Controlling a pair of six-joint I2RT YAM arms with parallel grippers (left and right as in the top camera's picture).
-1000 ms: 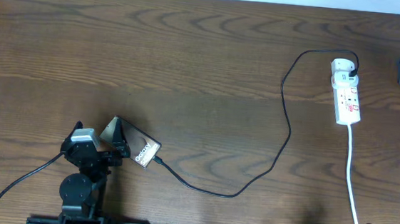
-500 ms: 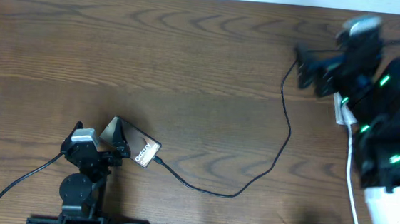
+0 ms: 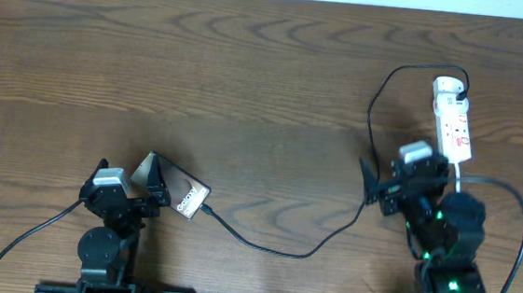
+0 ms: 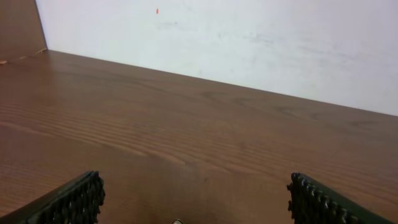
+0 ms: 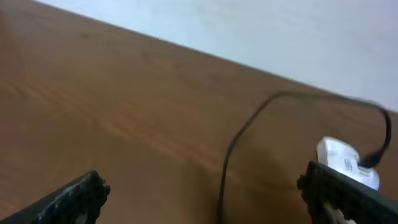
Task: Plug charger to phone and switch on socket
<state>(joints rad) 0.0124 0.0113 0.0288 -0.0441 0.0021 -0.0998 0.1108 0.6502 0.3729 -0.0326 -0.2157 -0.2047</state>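
Note:
The phone (image 3: 179, 190) lies tilted at the front left, with white "Galaxy" lettering near its right end. The charger cable (image 3: 373, 160) runs from the socket (image 3: 452, 119) in a long loop to its tip (image 3: 210, 211) at the phone's end; I cannot tell if the tip is inserted. My left gripper (image 3: 128, 175) is open and empty, its right finger at the phone's left edge. Its wrist view (image 4: 193, 199) shows only bare table. My right gripper (image 3: 377, 186) is open over the cable, in front of and left of the socket. In the right wrist view (image 5: 214, 196) the cable (image 5: 239, 134) runs between the fingers and the socket (image 5: 342, 158) is at the right.
The socket's white cord (image 3: 461, 228) runs toward the front edge beside the right arm. A thick black robot cable (image 3: 517, 232) loops at the right and another (image 3: 30, 231) at the front left. A white wall (image 4: 249, 37) stands behind the table.
The right arm has swung in from the far right edge, passed over the socket, and now sits lower, in front of it over the cable. The left arm and the phone have not moved.

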